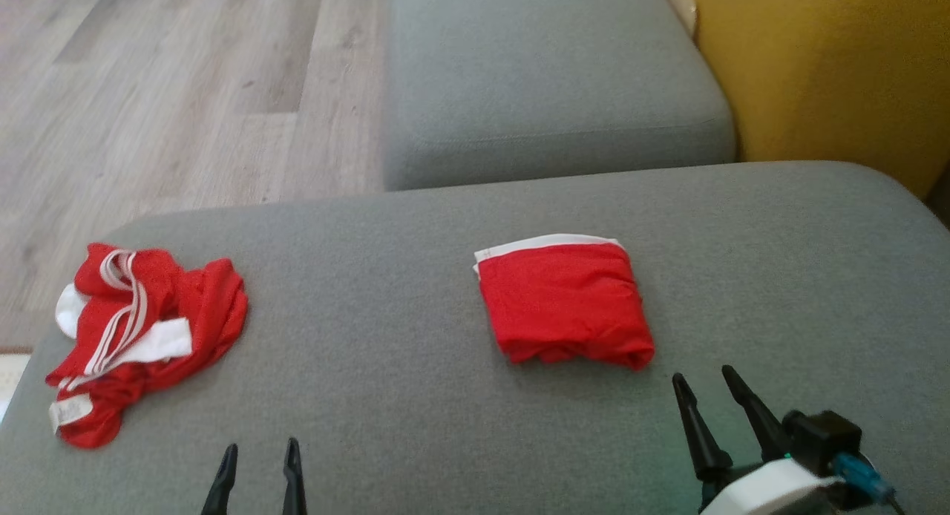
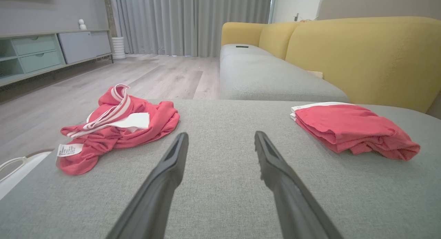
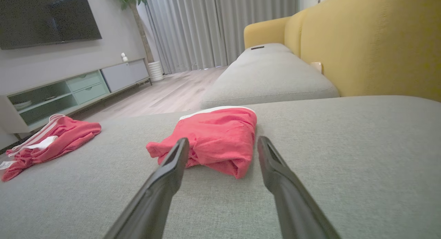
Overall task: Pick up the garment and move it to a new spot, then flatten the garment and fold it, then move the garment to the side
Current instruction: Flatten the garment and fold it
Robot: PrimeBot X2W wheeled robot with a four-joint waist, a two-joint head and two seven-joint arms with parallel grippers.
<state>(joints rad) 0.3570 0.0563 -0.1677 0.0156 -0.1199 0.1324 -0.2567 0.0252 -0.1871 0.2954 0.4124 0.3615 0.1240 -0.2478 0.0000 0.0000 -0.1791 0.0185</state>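
A folded red garment (image 1: 565, 307) with a white edge lies in the middle of the grey cushion (image 1: 415, 366). It also appears at the right in the left wrist view as the folded garment (image 2: 355, 128), and just beyond the fingers as the folded garment (image 3: 213, 139) in the right wrist view. My right gripper (image 1: 703, 381) is open, just short of its near right corner, holding nothing. A crumpled red garment (image 1: 141, 329) with white stripes lies at the cushion's left edge. My left gripper (image 1: 260, 456) is open and empty, near the front edge, right of that heap.
A second grey seat cushion (image 1: 549, 77) extends beyond, with the yellow sofa back (image 1: 831, 62) on the right. Wooden floor (image 1: 163, 92) lies beyond the cushion's left edge. A low TV cabinet (image 3: 69, 91) stands across the room.
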